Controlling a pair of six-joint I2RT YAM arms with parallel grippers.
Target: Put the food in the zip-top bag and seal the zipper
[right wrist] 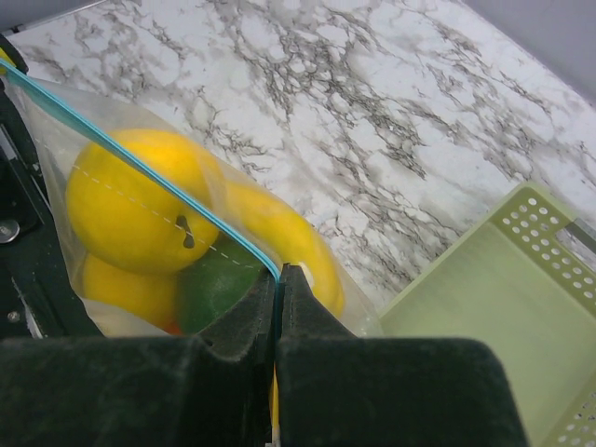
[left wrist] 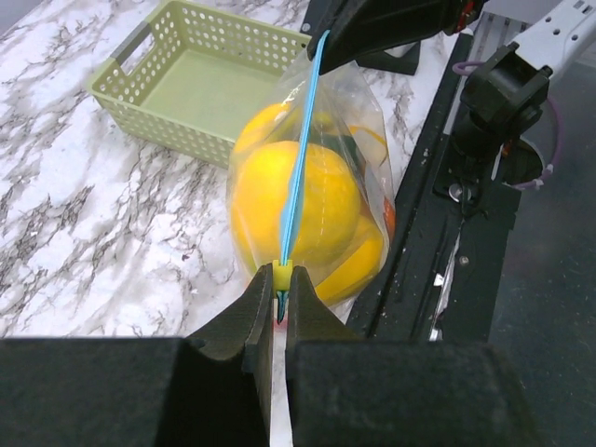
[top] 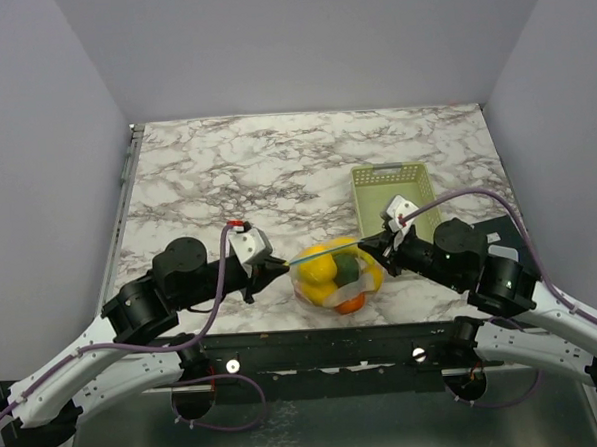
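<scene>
Clear crinkled plastic forms the zip-top bag [top: 337, 282], which stands at the near edge of the marble table [top: 275, 165], between the two arms, with its mouth edge uppermost. Along that edge the zipper [top: 332, 250] is a light blue strip drawn into one straight line. Its long axis runs left to right across the table, and its right end lies slightly farther from the arm bases than its left. The left gripper [left wrist: 279, 298] is clamped on the left end of the strip, fingers pressed together. The right gripper [right wrist: 277, 277] is clamped in the same way on the right end. The food sits inside the bag below the strip: a large yellow round fruit [right wrist: 130, 200], a banana [right wrist: 284, 237], a dark green piece [right wrist: 214, 287] and an orange [top: 351, 304] low on the near side. Beyond the bag and to its right, a pale green slotted basket [top: 392, 194] rests on the table.
</scene>
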